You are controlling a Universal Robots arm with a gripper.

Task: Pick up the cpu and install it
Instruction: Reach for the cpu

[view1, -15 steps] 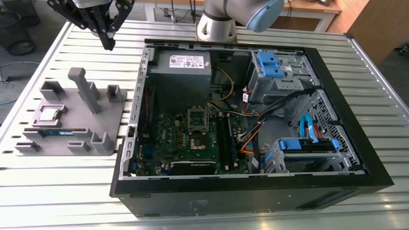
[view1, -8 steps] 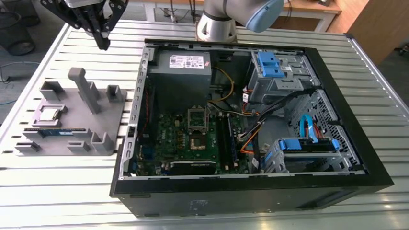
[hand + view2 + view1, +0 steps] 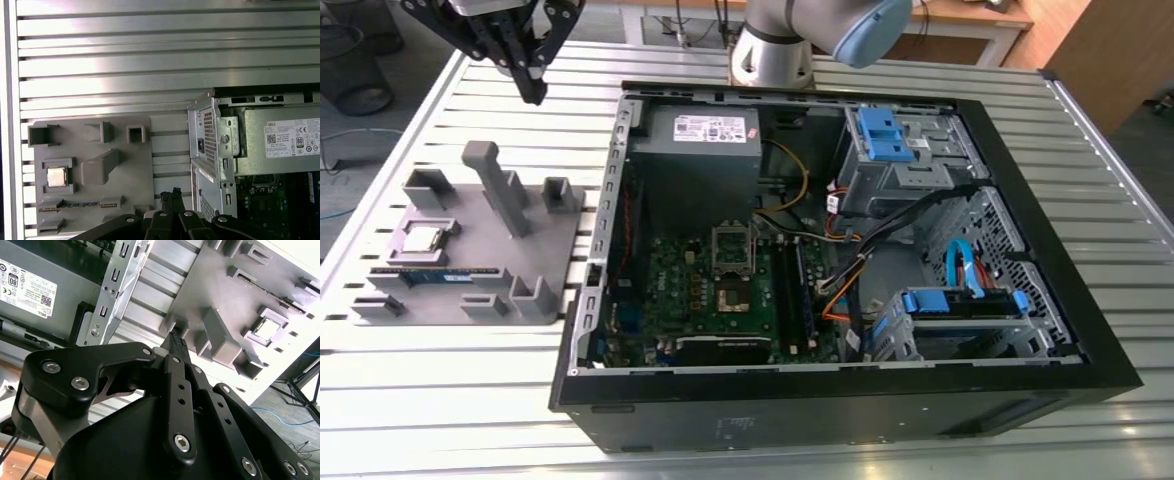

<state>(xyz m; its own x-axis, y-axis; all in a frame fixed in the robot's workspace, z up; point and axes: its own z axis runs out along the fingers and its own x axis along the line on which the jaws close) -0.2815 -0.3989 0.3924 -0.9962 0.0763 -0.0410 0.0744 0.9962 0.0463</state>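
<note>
The cpu (image 3: pixel 424 238) is a small silver square lying flat in a pocket of the grey fixture plate (image 3: pixel 567 235), at the exterior view's left. Both wrist views show the cpu (image 3: pixel 267 329) (image 3: pixel 56 176) in its pocket too. My gripper (image 3: pixel 531 95) hangs well above the table behind the plate, away from the cpu, its black fingers (image 3: pixel 175 342) pressed together with nothing between them. The fingertips (image 3: pixel 172 192) show near the plate's edge nearest the case. The silver socket frame (image 3: pixel 731 248) sits on the green motherboard inside the open computer case (image 3: pixel 854 395).
A blue-green memory stick (image 3: pixel 438 275) lies in a slot of the plate in front of the cpu. A tall grey post (image 3: pixel 487 175) rises from the plate. The power supply (image 3: pixel 704 135), blue drive bays (image 3: pixel 887 135) and cables fill the case. The slatted metal table (image 3: pixel 440 400) surrounds everything.
</note>
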